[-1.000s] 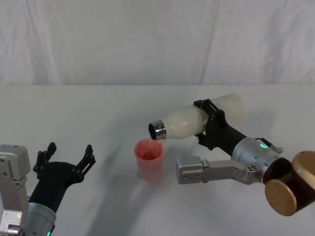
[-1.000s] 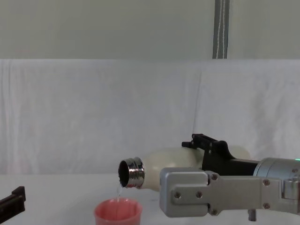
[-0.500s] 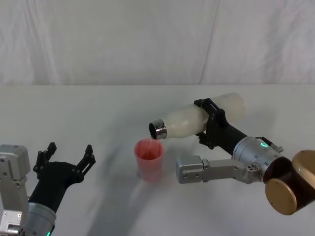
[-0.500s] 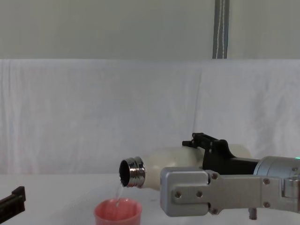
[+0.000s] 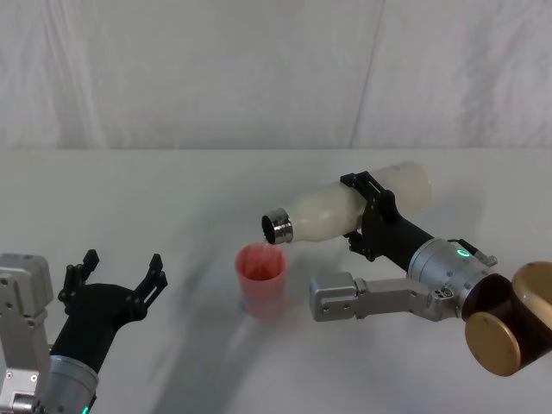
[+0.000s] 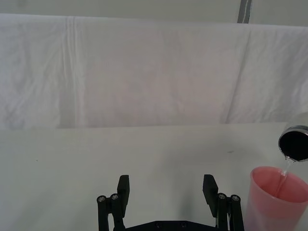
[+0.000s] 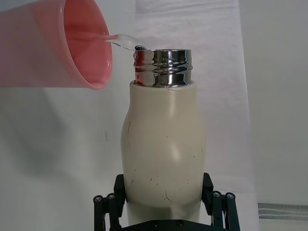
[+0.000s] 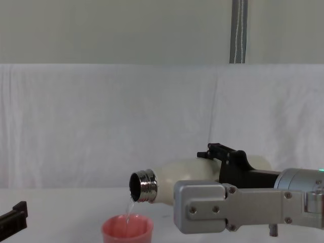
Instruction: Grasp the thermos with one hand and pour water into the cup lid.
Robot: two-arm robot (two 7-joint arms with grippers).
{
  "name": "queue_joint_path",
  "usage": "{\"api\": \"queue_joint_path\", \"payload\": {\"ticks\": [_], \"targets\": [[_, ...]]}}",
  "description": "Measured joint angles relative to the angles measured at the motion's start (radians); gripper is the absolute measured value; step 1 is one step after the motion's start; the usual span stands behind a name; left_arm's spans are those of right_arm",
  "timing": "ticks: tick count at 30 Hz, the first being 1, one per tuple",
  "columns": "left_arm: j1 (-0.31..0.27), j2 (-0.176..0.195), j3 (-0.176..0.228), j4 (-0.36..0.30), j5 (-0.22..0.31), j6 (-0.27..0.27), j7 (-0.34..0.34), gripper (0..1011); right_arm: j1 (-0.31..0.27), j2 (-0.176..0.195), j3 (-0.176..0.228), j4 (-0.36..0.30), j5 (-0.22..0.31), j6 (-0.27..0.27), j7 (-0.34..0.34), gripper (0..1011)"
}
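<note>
— Two hands, so which one has the bottle?
— The right hand (image 5: 369,216), its black fingers clamped around the body of the thermos (image 5: 345,210), holding it tipped nearly level above the bench (image 5: 172,198), steel neck pointing left.
— And the pour?
— A thin stream of water (image 8: 129,208) falls from the neck into the cup lid (image 5: 261,278), which stands on the bench just below the mouth.
— The other one?
— The left hand (image 5: 112,280) sits near the robot at the left, fingers spread wide, gripping nothing, well apart from the cup lid.
</note>
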Motion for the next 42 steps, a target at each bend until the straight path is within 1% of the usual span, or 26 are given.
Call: {"api": "queue_joint_path", "payload": {"ticks": [31,35,37,42], "targets": [[0.000,0.000,0.000,0.000,0.000,0.000,0.000,1001,-0.004,0.003,0.004,-0.005,-0.005,0.005,-0.005,951],[0.000,0.000,0.000,0.000,0.000,0.000,0.000,1001,-0.005,0.000,0.009,-0.005,0.003,0.004,-0.004,951],[0.000,0.000,0.000,0.000,0.000,0.000,0.000,1001,-0.008,-0.003,0.014,-0.005,0.016,0.004,-0.002,951],[0.000,0.000,0.000,0.000,0.000,0.000,0.000,1001,-0.022,-0.017,0.039,-0.005,0.069,0.003,0.005,951]]}}
